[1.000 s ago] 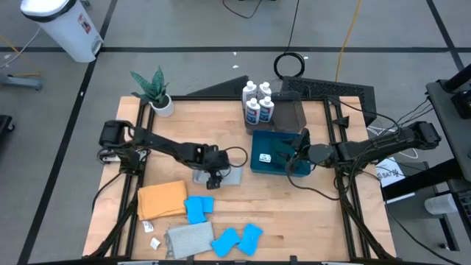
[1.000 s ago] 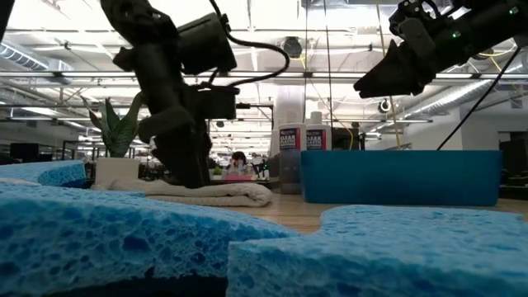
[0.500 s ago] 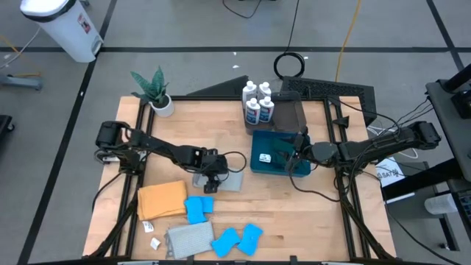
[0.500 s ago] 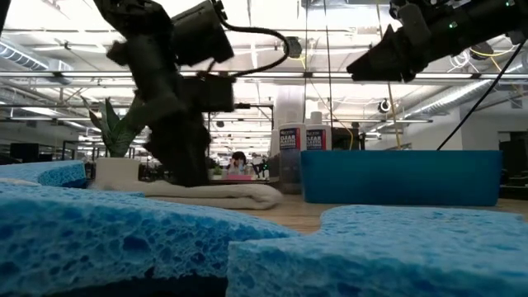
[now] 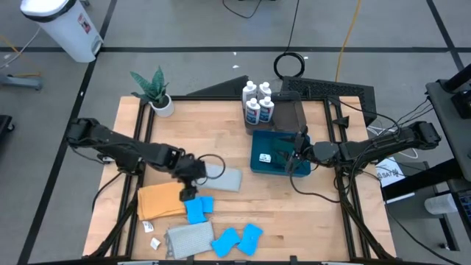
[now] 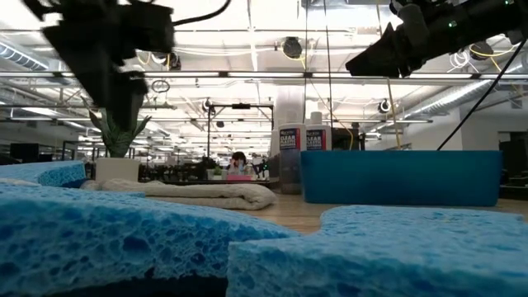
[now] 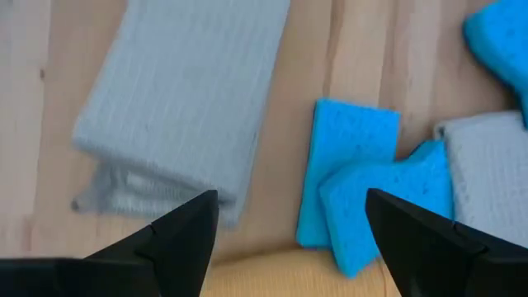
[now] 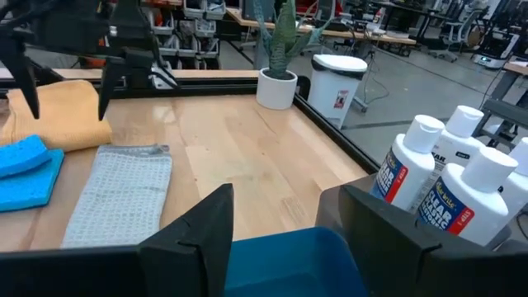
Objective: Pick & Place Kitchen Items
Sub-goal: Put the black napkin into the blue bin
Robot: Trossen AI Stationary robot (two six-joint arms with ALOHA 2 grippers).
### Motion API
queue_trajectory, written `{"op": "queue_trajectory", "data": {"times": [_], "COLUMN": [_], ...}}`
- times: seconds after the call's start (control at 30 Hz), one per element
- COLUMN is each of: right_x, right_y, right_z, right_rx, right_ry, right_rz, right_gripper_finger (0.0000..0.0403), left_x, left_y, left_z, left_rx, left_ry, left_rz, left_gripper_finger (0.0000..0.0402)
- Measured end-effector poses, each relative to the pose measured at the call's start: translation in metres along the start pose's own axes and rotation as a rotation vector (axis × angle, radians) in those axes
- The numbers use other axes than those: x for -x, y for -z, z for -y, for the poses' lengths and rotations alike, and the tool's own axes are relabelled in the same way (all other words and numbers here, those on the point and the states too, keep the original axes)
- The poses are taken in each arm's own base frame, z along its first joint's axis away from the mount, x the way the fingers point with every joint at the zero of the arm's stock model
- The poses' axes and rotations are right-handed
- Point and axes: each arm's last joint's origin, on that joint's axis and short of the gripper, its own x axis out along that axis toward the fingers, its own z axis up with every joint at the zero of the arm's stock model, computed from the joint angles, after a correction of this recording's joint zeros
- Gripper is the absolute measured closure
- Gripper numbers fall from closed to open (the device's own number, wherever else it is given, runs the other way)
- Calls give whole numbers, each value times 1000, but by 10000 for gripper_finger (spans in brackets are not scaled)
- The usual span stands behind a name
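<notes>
My left gripper [image 5: 188, 193] hangs open above the table, over the edge of the orange cloth [image 5: 162, 200] and a blue sponge [image 5: 199, 208]; nothing is between its fingers [image 7: 293, 247]. The folded grey cloth [image 5: 225, 177] lies flat on the wood beside it. My right gripper [image 5: 295, 153] hovers open and empty over the blue bin [image 5: 274, 158]. Several white bottles [image 5: 257, 103] stand behind the bin. A second grey cloth [image 5: 188, 239] and two more sponges [image 5: 239, 240] lie near the front edge.
A potted plant [image 5: 156, 93] stands at the far left corner. A dark grey tray [image 5: 291, 114] sits behind the bin. Bare wood lies between the grey cloth and the front edge [image 5: 294, 213]. Black frame rails run along the table's sides.
My left gripper has risen from the folded grey cloth and swung toward the table's left and near edges, tipping a little; it now hangs over the orange cloth and a sponge. The grey cloth has stayed flat but shifted a little.
</notes>
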Motion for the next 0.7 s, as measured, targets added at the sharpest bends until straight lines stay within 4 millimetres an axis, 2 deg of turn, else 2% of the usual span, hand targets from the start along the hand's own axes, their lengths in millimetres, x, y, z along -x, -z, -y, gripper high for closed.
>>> {"op": "queue_trajectory", "data": {"times": [0.2,0.33,0.47,0.7], "right_x": [0,0,0,0], "right_y": [0,-1,-1,-3], "right_z": [0,0,0,0], "right_rx": [-1,-31,-55,-41], "right_ry": [0,0,-1,-2], "right_rz": [1,7,8,30], "right_gripper_finger": [211,212,215,216], "left_x": [-9,-15,-22,-40], "left_y": [5,-5,-22,-35], "left_z": [17,21,19,5], "left_rx": [-48,-161,-206,-224], "left_ry": [-73,-136,-125,-149], "left_rz": [16,128,241,249], "left_gripper_finger": [92,92,92,92]}}
